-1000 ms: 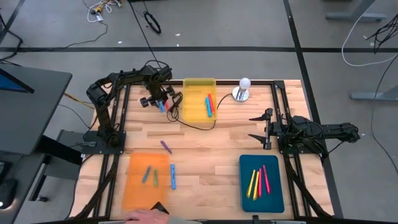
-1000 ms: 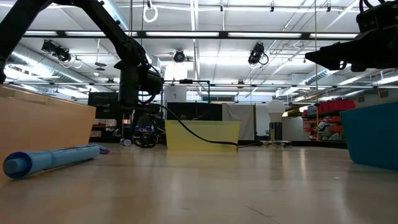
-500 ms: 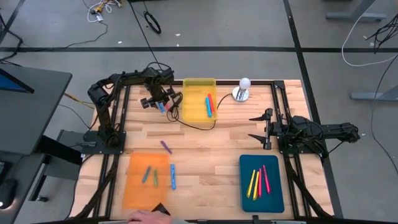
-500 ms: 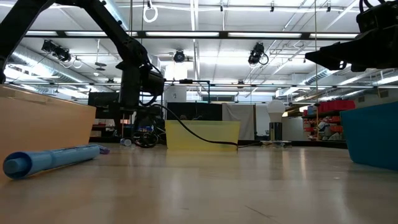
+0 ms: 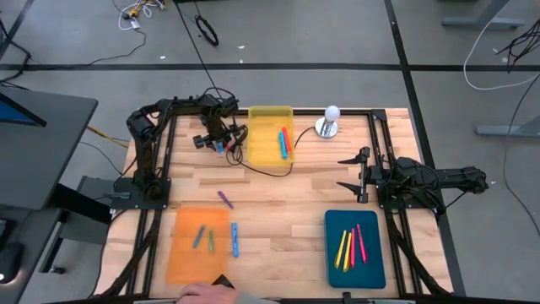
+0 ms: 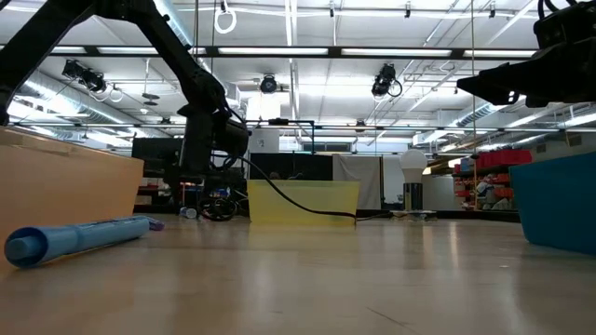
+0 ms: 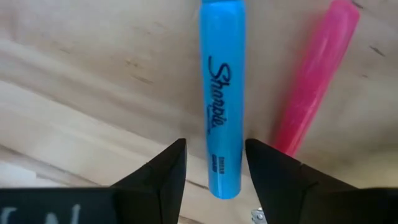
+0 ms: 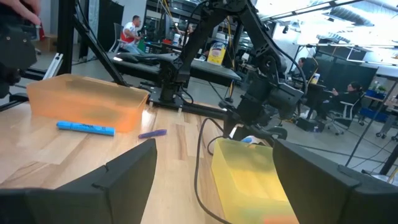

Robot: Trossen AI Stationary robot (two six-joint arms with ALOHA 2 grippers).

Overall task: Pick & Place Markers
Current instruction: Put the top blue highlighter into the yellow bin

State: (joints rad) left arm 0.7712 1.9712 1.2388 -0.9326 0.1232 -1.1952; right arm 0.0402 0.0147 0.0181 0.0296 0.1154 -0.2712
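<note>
Bench (image 5: 287, 198): pale wood planks. Trays: yellow (image 5: 263, 148), orange (image 5: 187, 253), teal (image 5: 371, 257). Blue marker (image 7: 221, 112) carries black script lettering; pink marker (image 7: 317, 74) beside it is plain. Purple marker (image 5: 224, 198) lies on the wood. Arms and cable (image 5: 270, 171) are black.

A yellow tray (image 5: 267, 143), an orange tray (image 5: 187, 252) and a teal tray (image 5: 375, 268) are sitting on the wooden table (image 5: 287, 203); a black cable (image 5: 270, 171) is trailing beside the yellow one.
</note>
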